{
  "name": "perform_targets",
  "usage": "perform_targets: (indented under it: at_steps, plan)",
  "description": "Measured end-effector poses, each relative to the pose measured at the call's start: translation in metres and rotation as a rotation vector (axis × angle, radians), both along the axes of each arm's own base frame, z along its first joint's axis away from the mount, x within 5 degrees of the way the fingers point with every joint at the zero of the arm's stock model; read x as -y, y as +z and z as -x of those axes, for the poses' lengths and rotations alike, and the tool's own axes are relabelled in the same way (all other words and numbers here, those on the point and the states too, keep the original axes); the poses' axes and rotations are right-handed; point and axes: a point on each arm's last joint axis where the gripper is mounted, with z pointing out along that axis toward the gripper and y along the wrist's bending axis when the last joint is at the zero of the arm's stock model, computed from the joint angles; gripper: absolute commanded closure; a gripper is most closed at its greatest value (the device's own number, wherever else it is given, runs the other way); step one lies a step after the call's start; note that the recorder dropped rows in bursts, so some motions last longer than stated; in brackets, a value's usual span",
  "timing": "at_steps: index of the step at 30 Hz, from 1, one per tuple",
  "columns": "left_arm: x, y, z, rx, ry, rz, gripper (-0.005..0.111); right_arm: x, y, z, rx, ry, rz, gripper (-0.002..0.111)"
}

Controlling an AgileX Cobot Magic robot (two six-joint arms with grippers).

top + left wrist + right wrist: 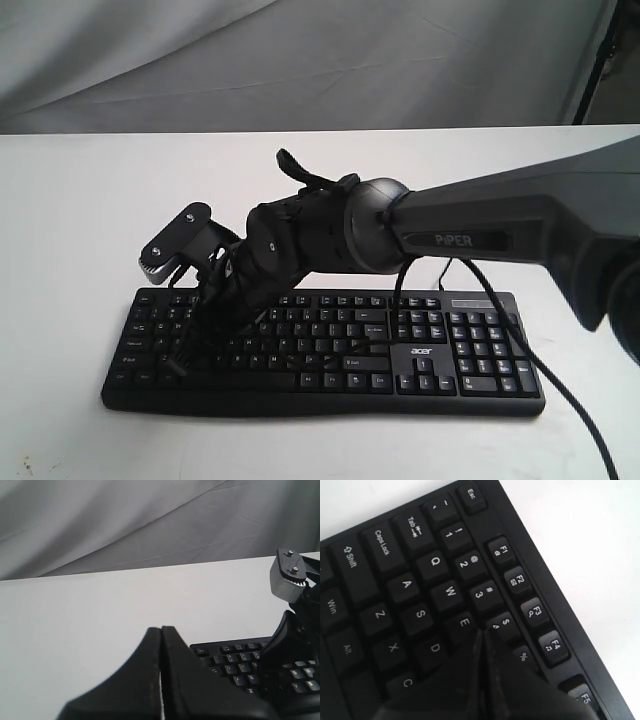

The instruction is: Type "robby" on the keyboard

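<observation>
The wide black Acer keyboard lies on the white table, number pad to the right. My right arm reaches across it from the right. The right gripper points down onto the left half of the letter keys. In the right wrist view that gripper is shut, its tips pressed together between the E key and the 4 key; the key under them is hidden. The left gripper is shut on nothing and is held well above the table, pointing nearly level. It does not show in the exterior view.
The white table extends around the keyboard, with a grey cloth backdrop behind. Black cables hang from the right arm across the number pad. The right arm's grey camera bracket stands above the keyboard's left end.
</observation>
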Motion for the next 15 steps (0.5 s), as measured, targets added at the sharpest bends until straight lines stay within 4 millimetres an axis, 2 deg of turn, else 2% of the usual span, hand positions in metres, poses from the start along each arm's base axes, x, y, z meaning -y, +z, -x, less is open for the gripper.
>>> perform_targets:
  at_steps: [9, 11, 12, 15]
  plan:
    - [0.0, 0.0, 0.0, 0.0, 0.0, 0.0, 0.107, 0.0, 0.004, 0.0, 0.002, 0.001, -0.004, 0.108]
    - [0.0, 0.0, 0.0, 0.0, 0.0, 0.0, 0.107, 0.001, 0.023, 0.002, 0.02, 0.004, -0.028, 0.108]
    - [0.0, 0.0, 0.0, 0.0, 0.0, 0.0, 0.107, 0.003, 0.047, 0.004, 0.048, 0.007, -0.061, 0.108]
    - [0.0, 0.0, 0.0, 0.0, 0.0, 0.0, 0.107, 0.01, 0.098, 0.01, 0.115, 0.019, -0.124, 0.108]
